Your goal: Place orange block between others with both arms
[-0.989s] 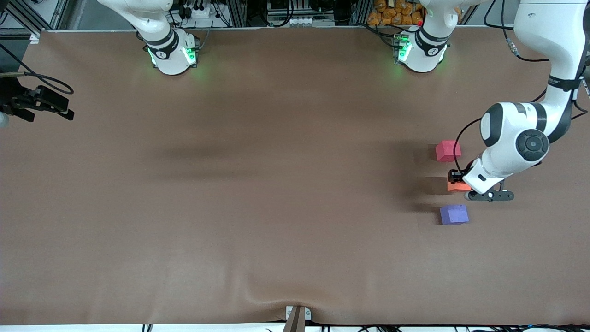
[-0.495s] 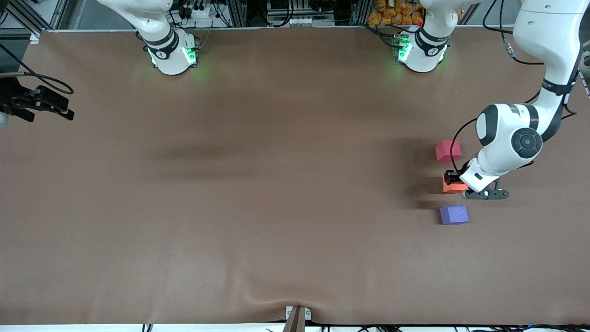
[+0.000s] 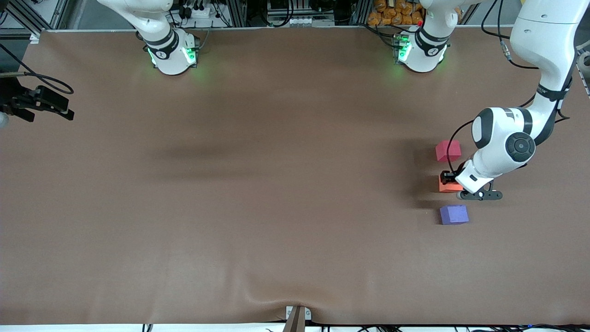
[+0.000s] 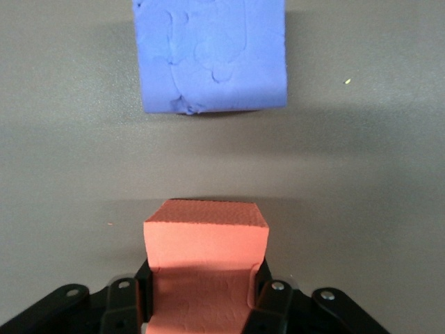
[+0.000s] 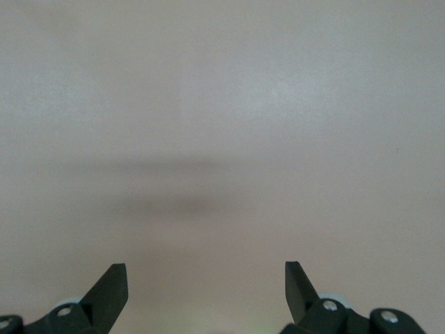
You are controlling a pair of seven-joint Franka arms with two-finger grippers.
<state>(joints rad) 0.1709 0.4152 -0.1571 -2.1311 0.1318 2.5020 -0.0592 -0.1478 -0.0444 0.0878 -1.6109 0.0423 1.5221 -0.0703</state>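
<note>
My left gripper (image 3: 448,180) is clamped on the orange block (image 3: 448,185), one finger on each side face; in the left wrist view the block (image 4: 206,268) sits squarely between my fingers (image 4: 268,296), its front end sticking out past them. The gripper is low over the brown table (image 3: 258,193), toward the left arm's end of it. I cannot tell whether the block's underside touches the table or is just above it.

Landmark: the orange block. The pinkish-red cube (image 3: 448,151) lies on the table farther from the front camera than the orange block, a small gap between them. The purple cube (image 3: 454,214) lies nearer to the front camera than the orange block, also with a gap. So the orange block is between the two others, roughly in line, touching neither. In the left wrist view the purple cube (image 4: 212,54) is straight ahead of the held block, bare table between them. The purple cube's top face is rough and dented.

The left arm reaches out from its base and bends down to the blocks, wrist leaning over them.

My right gripper (image 5: 206,289) is spread wide, holding nothing, only bare table beneath it. The right arm waits well apart from the orange block, off toward the right arm's end of the table.
</note>
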